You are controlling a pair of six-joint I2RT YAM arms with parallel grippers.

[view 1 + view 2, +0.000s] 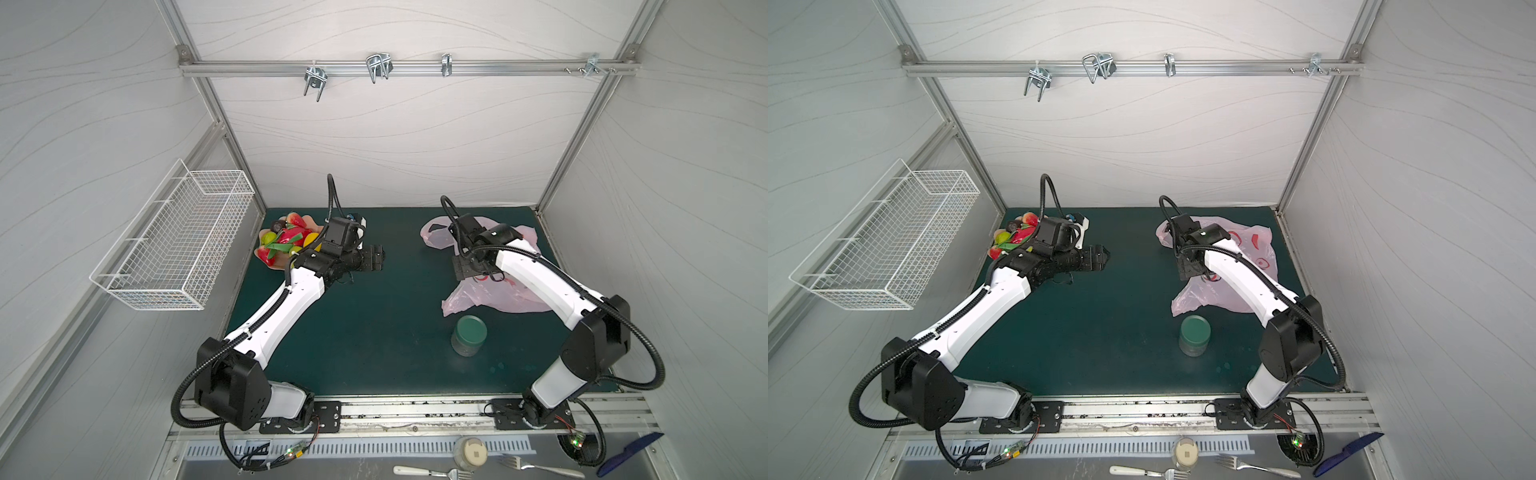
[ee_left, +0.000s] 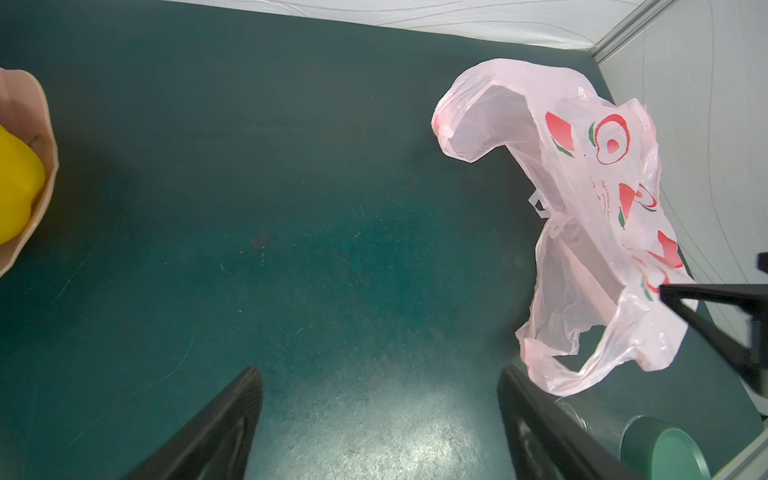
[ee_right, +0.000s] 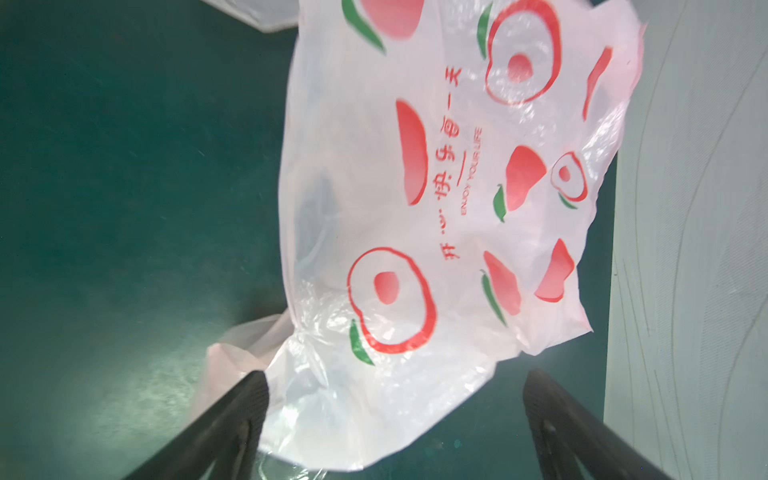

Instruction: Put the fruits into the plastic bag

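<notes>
Both pincers are standing wide open and holding nothing. In a top view the right pincer (image 1: 468, 269) is hanging, pointing down, over the middle of the plastic bag (image 1: 494, 297). The bag is lying flat and crumpled on the right side of the green mat (image 1: 374, 332), close to the side wall. The right wrist view is showing the two fingers straddling the printed face of the bag; whether the tips are touching the film I cannot tell. That placing is suggesting a reach for the bag, probably to lift an edge or handle so a mouth opens.

The left pincer (image 1: 379, 257) is hovering over bare mat just beside the dish (image 1: 279, 266), pointing towards the bag rather than down at the fruits (image 1: 282, 241). These are sitting heaped in the dish at the far left corner, with the lemon (image 2: 16, 187) showing against the dish's rim in the left wrist view. None is lying in the bag. The left arm is likely waiting for an open bag. A jar (image 1: 468, 334) is standing just in front of the bag, near enough to be knocked.
</notes>
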